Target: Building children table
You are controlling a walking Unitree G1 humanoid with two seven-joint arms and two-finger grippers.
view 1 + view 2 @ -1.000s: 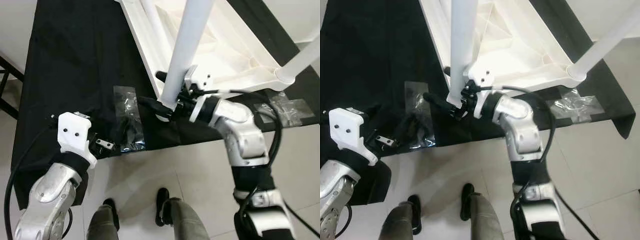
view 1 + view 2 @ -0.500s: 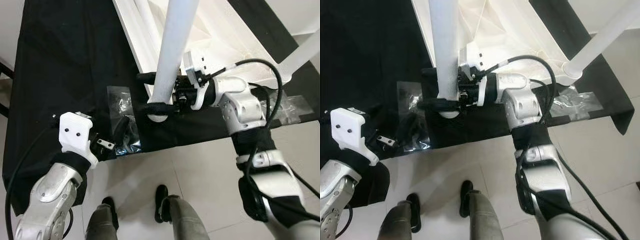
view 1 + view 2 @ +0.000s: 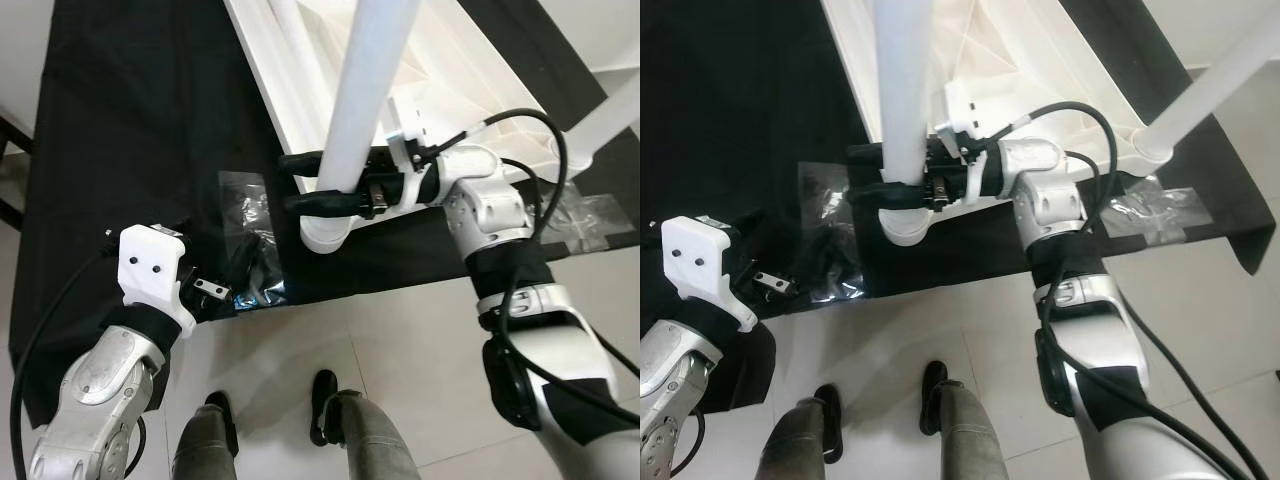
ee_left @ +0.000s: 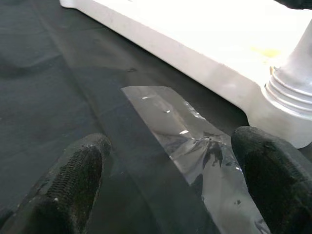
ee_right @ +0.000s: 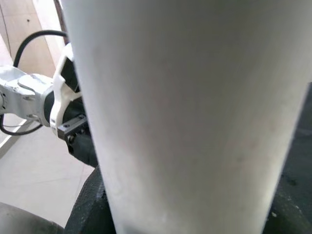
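The right gripper (image 3: 312, 182) is holding the white leg (image 3: 352, 120) at centre frame, fingers clamped around it. At lower left, the left gripper (image 4: 170, 165) is hovering with fingers apart over a clear bag (image 4: 195, 146) on the black surface (image 3: 130, 120).

left arm (image 3: 100, 385): silver shell, black joint bands, black cable looping beside it
left wrist mount (image 3: 152, 272): white block, two dark screw holes
left fingers (image 4: 73, 183): black, ribbed pads
right arm (image 3: 500, 230): silver segments, black joints, black cables arcing over
legs (image 3: 365, 440): grey-green, black feet
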